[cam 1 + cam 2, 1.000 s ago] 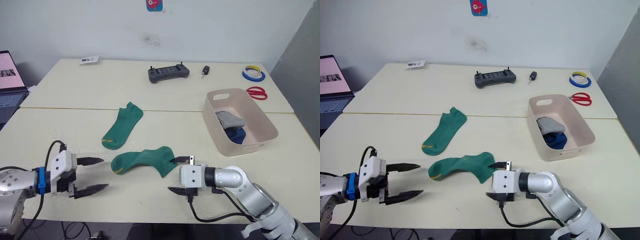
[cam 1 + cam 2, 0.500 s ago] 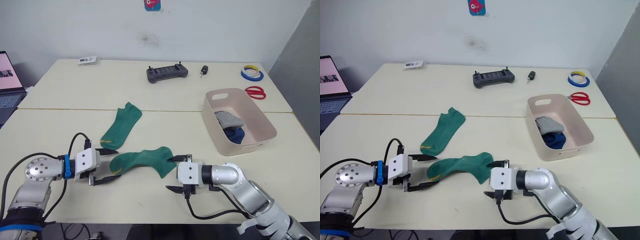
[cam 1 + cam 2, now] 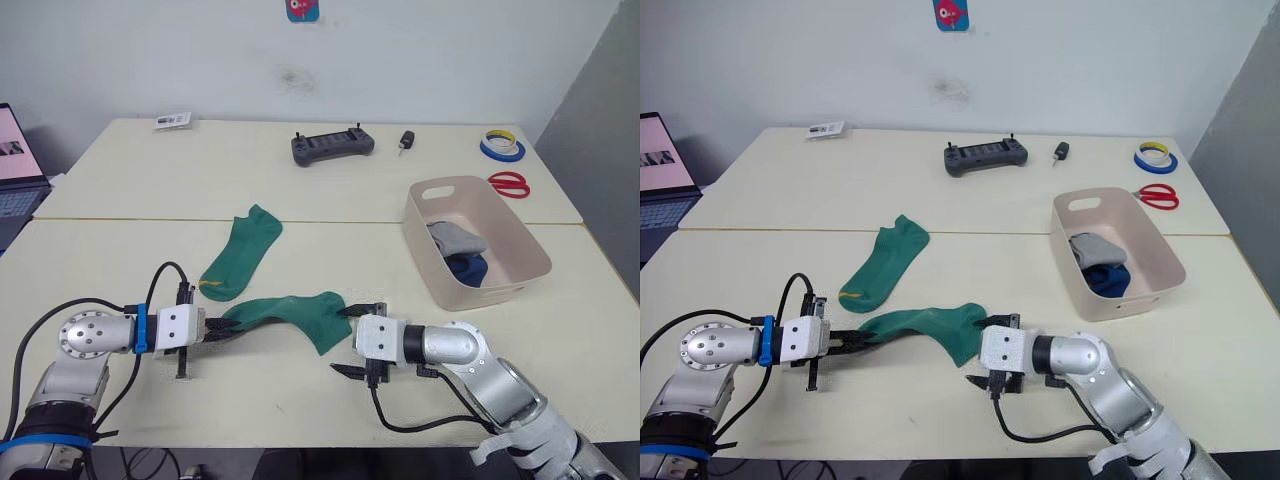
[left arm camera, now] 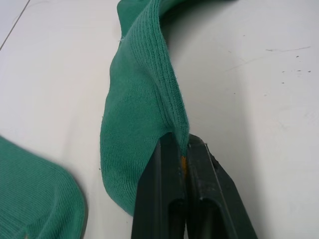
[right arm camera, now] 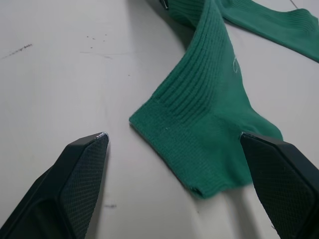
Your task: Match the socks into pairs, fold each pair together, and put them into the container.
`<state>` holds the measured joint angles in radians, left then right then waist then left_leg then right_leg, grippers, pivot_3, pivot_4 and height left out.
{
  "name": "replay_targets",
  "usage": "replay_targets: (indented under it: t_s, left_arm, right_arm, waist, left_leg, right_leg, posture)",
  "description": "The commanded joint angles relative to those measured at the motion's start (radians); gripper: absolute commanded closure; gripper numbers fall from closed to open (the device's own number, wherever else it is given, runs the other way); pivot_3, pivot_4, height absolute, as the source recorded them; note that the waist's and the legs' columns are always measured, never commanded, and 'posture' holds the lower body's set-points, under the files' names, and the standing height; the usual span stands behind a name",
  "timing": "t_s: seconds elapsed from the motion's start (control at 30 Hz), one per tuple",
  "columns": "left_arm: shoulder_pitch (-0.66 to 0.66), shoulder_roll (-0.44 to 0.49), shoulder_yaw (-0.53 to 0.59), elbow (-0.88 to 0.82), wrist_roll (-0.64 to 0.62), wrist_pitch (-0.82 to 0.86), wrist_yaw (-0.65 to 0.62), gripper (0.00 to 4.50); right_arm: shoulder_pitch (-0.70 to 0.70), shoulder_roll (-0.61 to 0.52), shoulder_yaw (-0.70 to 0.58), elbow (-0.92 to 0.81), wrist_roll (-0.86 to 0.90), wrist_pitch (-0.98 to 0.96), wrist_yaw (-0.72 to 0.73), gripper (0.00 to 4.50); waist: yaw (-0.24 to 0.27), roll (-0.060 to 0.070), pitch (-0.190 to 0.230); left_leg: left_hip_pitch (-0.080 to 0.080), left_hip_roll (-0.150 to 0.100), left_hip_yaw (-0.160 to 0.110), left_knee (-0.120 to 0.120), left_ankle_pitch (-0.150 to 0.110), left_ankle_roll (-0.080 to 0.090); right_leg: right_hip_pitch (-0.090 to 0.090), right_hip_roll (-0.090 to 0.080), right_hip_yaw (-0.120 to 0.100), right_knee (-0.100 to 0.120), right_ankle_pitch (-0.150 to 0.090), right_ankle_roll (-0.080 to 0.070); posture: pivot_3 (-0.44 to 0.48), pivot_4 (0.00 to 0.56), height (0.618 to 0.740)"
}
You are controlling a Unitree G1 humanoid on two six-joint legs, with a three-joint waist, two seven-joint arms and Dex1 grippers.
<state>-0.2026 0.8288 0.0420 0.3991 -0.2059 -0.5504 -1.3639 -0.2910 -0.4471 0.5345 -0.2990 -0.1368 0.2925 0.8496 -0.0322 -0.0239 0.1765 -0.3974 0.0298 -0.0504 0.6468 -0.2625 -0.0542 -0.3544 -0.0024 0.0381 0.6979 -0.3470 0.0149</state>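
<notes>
While the left gripper point(image 4: 182, 159) has its jaws clenched on the near green sock point(image 3: 290, 317)'s toe, the right gripper point(image 5: 174, 159) straddles its cuff, jaws spread. Pairing has begun; next, close the right gripper on the cuff.

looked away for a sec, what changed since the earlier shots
The left gripper moved in toward the near green sock and shut on its toe end, having been open and clear of it. The right gripper stayed open at the sock's cuff. The far green sock and the container stayed put.
</notes>
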Motion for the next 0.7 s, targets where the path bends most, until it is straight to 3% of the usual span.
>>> replay_targets:
  t_s: [0.03, 0.27, 0.43, 0.57, 0.7]
  left_arm:
    - [-0.001, 0.016, 0.023, -0.023, -0.033, 0.001, 0.013, 4.50]
    - [0.010, 0.020, 0.021, -0.034, -0.038, -0.005, 0.023, 4.50]
    - [0.026, 0.030, 0.028, -0.055, -0.058, 0.037, 0.025, 4.50]
    - [0.070, 0.083, 0.030, -0.212, -0.147, 0.314, 0.014, 4.50]
    - [0.153, 0.252, 0.021, -0.498, -0.337, 0.762, -0.066, 4.50]
  right_arm:
    - [-0.034, 0.011, 0.022, 0.039, -0.020, -0.006, 0.010, 0.40]
    - [-0.082, 0.034, 0.023, 0.098, -0.020, 0.066, 0.011, 2.46]
    - [-0.075, 0.030, -0.010, 0.062, 0.023, 0.077, 0.018, 4.30]
    - [-0.035, 0.013, -0.070, -0.045, 0.138, 0.162, 0.067, 4.46]
    - [0.032, -0.029, -0.170, -0.231, 0.345, 0.361, 0.131, 4.46]
  waist:
    - [0.000, 0.000, 0.000]
    - [0.000, 0.000, 0.000]
    - [0.000, 0.000, 0.000]
    - [0.000, 0.000, 0.000]
    - [-0.001, 0.000, 0.000]
  left_leg:
    - [0.000, 0.000, 0.000, 0.000, 0.000, 0.000]
    - [0.001, 0.000, -0.001, 0.000, 0.000, 0.000]
    - [0.001, 0.000, -0.001, 0.000, 0.000, 0.000]
    - [0.000, 0.000, -0.001, 0.000, 0.000, 0.000]
    - [-0.001, 0.001, -0.002, 0.000, 0.000, 0.000]
  right_leg:
    - [0.000, 0.000, 0.000, 0.000, 0.000, 0.000]
    - [0.000, 0.000, 0.000, 0.001, 0.000, 0.000]
    - [0.000, 0.000, 0.000, 0.001, 0.000, 0.000]
    - [0.000, 0.000, 0.000, 0.001, 0.000, 0.000]
    - [0.000, 0.000, -0.001, 0.000, 0.000, 0.000]
  posture:
    - [0.000, 0.150, 0.740]
    - [0.000, 0.150, 0.740]
    - [0.000, 0.150, 0.740]
    - [0.000, 0.150, 0.740]
    - [0.000, 0.150, 0.740]
